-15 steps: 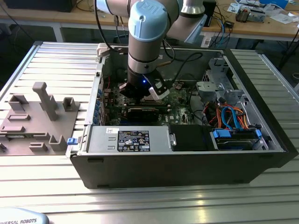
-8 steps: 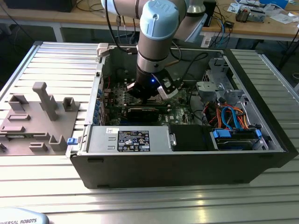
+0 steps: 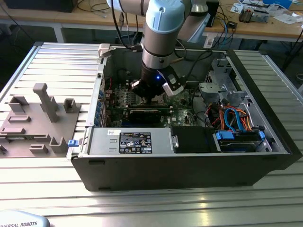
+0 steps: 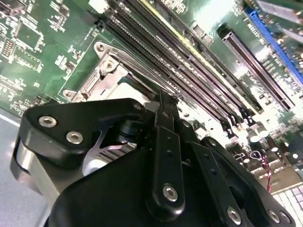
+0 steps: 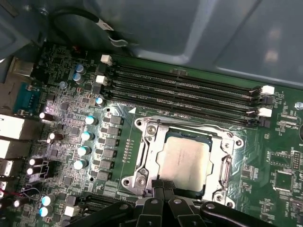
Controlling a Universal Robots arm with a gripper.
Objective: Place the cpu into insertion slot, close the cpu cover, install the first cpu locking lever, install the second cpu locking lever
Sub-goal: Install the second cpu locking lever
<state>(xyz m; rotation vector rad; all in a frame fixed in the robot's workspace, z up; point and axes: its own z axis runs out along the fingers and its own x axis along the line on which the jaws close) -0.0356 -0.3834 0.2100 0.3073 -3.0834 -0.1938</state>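
**Now: claw low over the seated cpu**

Far on the exterior view's left, one grey fixture tray (image 3: 38,118) with upright blocks lies on the ribbed metal surface (image 3: 142,203). Its near corner is cut off by the picture's edge. Next comes the one open black computer case (image 3: 189,165), and the single arm (image 3: 161,28) reaches down into its middle. In that view the claw (image 3: 152,94) is a dark lump just above the green motherboard (image 3: 182,113), and its body hides whatever lies beneath it. Further right, a tangle of orange and blue cables (image 3: 232,116) sits by the drive cage.

The first wrist view is clearer. To one side of the socket run four long black memory slots (image 5: 180,90), parallel to one another. The one cpu (image 5: 183,158) lies flat in the insertion slot (image 5: 189,134), its silvery-grey face turned up and out of the board. It is square, so it has no long axis to speak of, and its edges sit square with the socket's. The cpu cover (image 5: 150,151) lies down around it as a silvery frame, with the chip showing through its window. The claw (image 5: 161,185) overlaps the edge of chip and cover nearest the camera, and that edge is hidden. Its fingertips (image 5: 156,184) stand together, with nothing visible between them.

In the second wrist view the claw (image 4: 163,101) blocks most of the socket, and one corner of the cover (image 4: 97,80) shows beyond it.
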